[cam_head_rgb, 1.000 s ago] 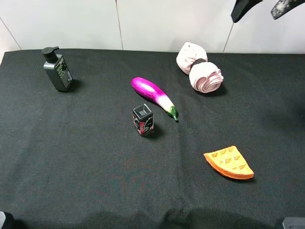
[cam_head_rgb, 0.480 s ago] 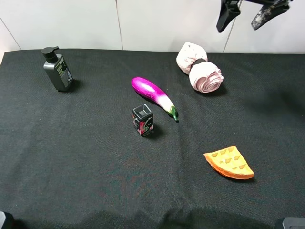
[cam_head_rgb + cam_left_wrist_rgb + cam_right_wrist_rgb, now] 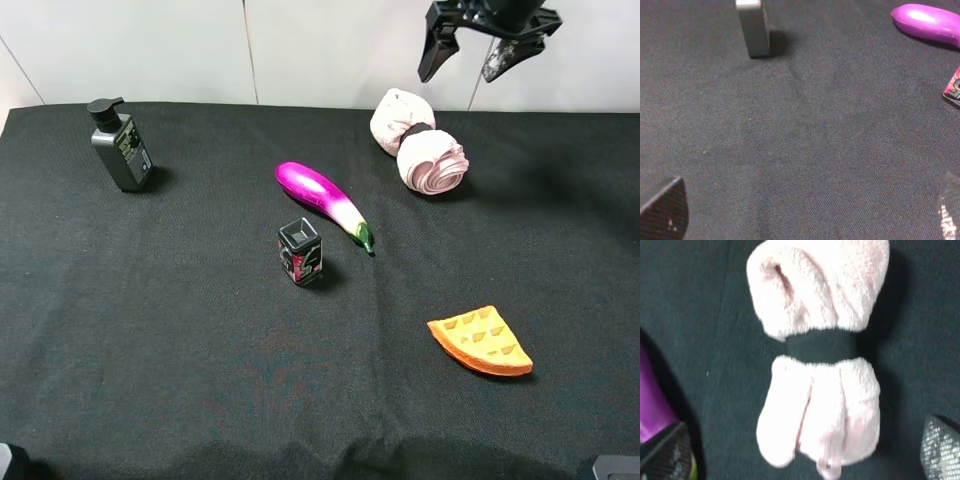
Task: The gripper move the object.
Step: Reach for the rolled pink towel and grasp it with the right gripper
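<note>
Right gripper (image 3: 460,72) is up at the far edge of the desk (image 3: 200,360). It hangs above the cloth bundle (image 3: 418,142), slightly behind it, with no contact. Its jaws are spread wide. On the right wrist cam I see the bundle lying between the two fingertips, clear of both, with its dark band (image 3: 821,344) across the middle.

The bundle sits on the desk at far right-centre. It's two pale pink rolled lobes, one nearer the back wall and one nearer me with the spiral end facing out.

The eggplant (image 3: 322,202) lies near the bundle on its left, not touching it, angled with the green stem towards me. On the right wrist cam its purple end shows just beside one fingertip.

A small dark box (image 3: 300,251) stands upright just in front of the eggplant. The orange waffle wedge (image 3: 480,343) is flat on the near right, well apart from the bundle. A grey pump bottle (image 3: 120,146) stands upright at far left.

Left gripper (image 3: 805,207) is high over the near-left desk. Its jaws are apart too, with only black cloth between the tips. The bottle base and the eggplant tip show at the far side of that view.
</note>
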